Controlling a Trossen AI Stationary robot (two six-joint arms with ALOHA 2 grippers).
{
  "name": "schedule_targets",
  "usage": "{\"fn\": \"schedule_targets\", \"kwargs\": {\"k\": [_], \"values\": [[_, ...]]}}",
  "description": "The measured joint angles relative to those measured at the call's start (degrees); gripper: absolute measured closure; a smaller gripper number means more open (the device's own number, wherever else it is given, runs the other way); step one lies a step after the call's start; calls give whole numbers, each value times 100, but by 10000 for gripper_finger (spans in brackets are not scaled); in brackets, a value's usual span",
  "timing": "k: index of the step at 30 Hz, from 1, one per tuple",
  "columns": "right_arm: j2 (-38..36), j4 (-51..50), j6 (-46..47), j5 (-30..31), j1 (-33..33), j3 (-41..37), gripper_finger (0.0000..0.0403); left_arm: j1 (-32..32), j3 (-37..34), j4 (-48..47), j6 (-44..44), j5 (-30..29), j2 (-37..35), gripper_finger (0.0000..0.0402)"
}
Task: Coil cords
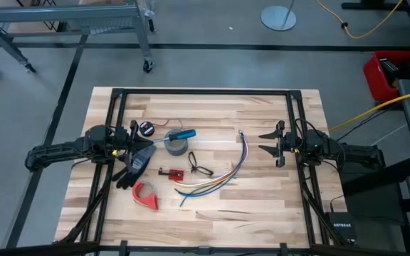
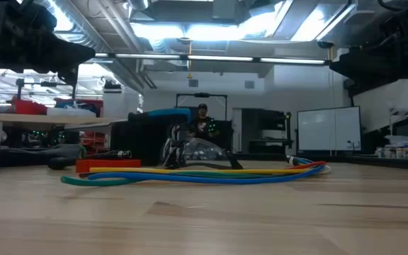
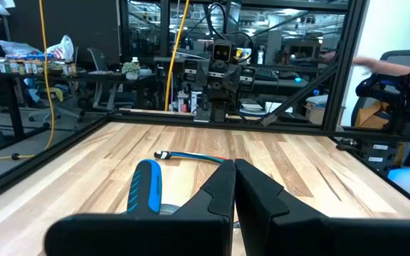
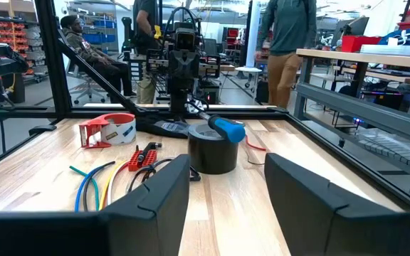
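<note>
Red wire (image 1: 168,121): thin loose strand, upper centre of high view, just above grey tape roll (image 1: 177,146), uncoiled. Left gripper (image 1: 142,137) just left of it, fingers pressed together, empty. Right gripper (image 1: 268,141) right of centre, part open, waiting. Coiling not started, likely; next move needs left fingers parted, then pinch wire end.

"NETGEAR" stands on the black box (image 1: 342,229) beside the table.
</note>
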Motion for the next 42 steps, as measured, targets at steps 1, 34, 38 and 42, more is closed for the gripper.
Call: {"fn": "schedule_targets", "kwargs": {"k": [1, 34, 38, 42], "values": [[-2, 0, 0, -2, 0, 0, 214, 0, 0, 1, 0, 1, 0, 398], [0, 15, -149, 0, 0, 0, 214, 1, 0, 3, 0, 1, 0, 398], [-1, 17, -136, -1, 0, 0, 214, 0, 0, 19, -17, 1, 0, 398], [0, 55, 377, -258, 0, 7, 214, 0, 0, 243, -934, 8, 0, 398]]}}
